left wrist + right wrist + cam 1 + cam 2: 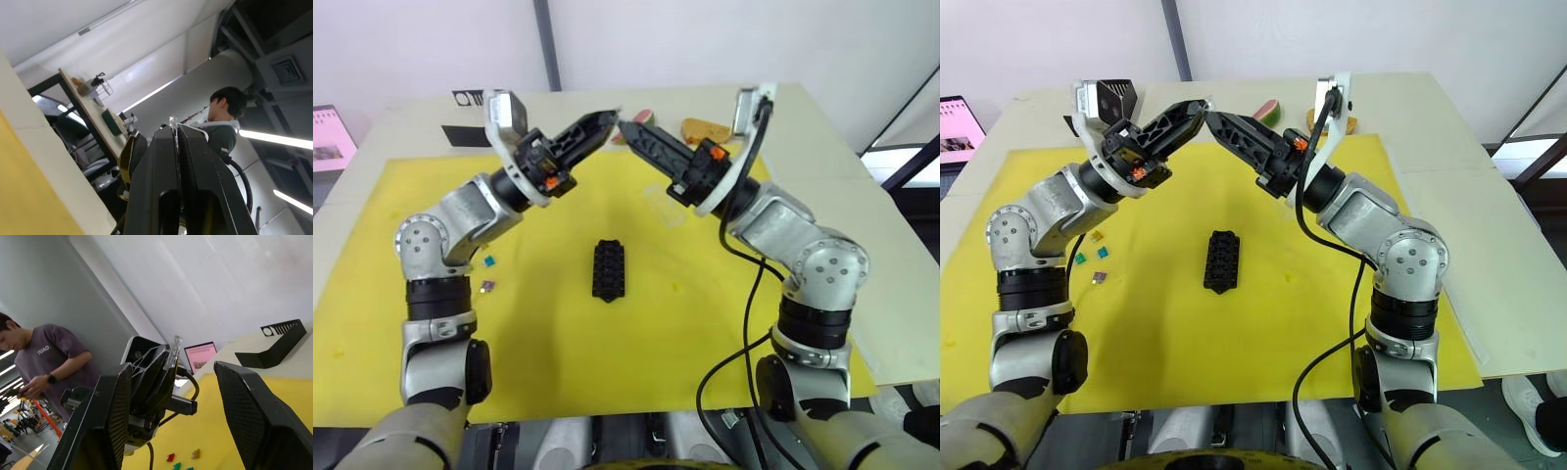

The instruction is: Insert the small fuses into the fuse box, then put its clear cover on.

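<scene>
Left hand (612,118) pinched; right hand (178,396) agape

This looks like a robotics lab or workshop. A pale desk (862,206) covered by a yellow mat (636,343) stands against plain white partition walls, with exposed ceiling ducts (230,63) and strip lights (274,139) overhead. Another workbench (85,110) holds gear, a laptop (200,356) sits nearby, and a person (46,367) stands looking down.
</scene>
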